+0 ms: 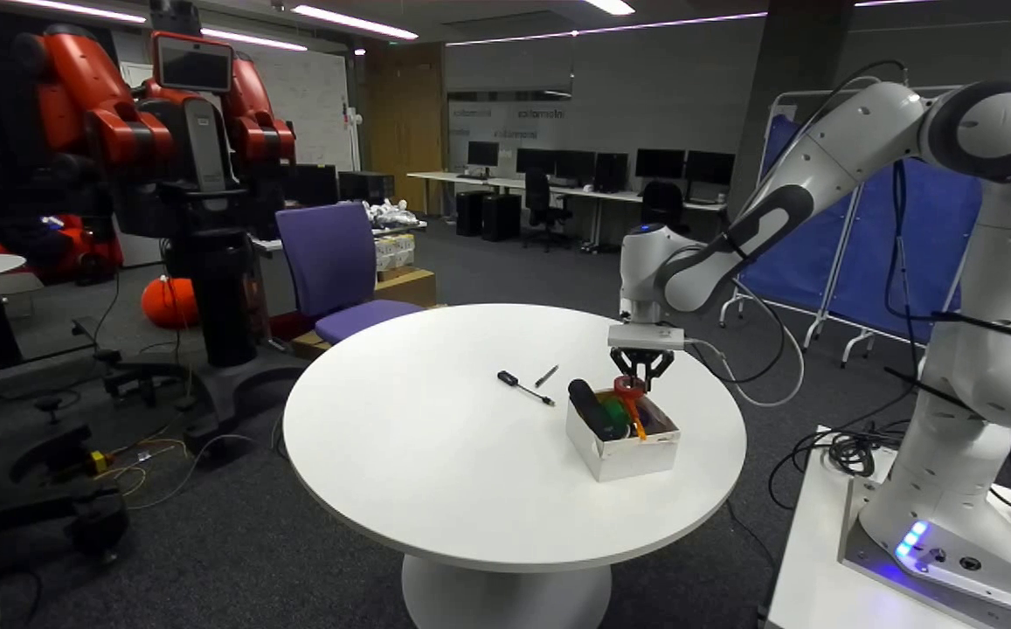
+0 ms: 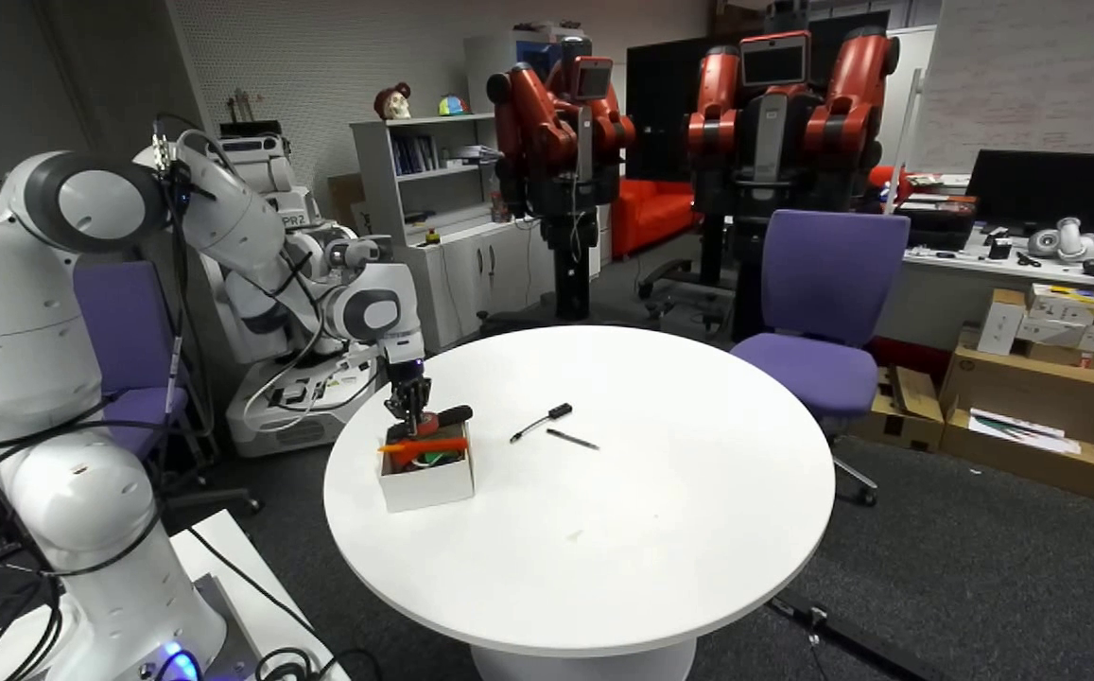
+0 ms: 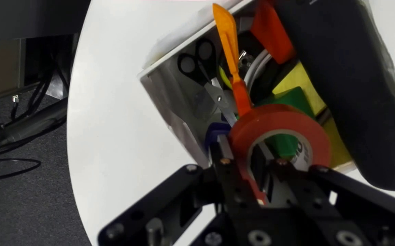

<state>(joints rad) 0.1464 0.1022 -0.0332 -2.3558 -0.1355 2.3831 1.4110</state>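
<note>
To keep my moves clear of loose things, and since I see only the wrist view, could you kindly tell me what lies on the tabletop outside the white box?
Observer: A black adapter cable and a thin dark pen lie there, apart from the white box.
Operator: Thank you; how is the gripper turned as it grips the red tape roll?
Observer: In an exterior view, it points roughly straight down.
Operator: Is any furniture beside the table, on the side away from the arm?
Observer: Yes, both exterior views show a purple chair close to the edge there.
</note>
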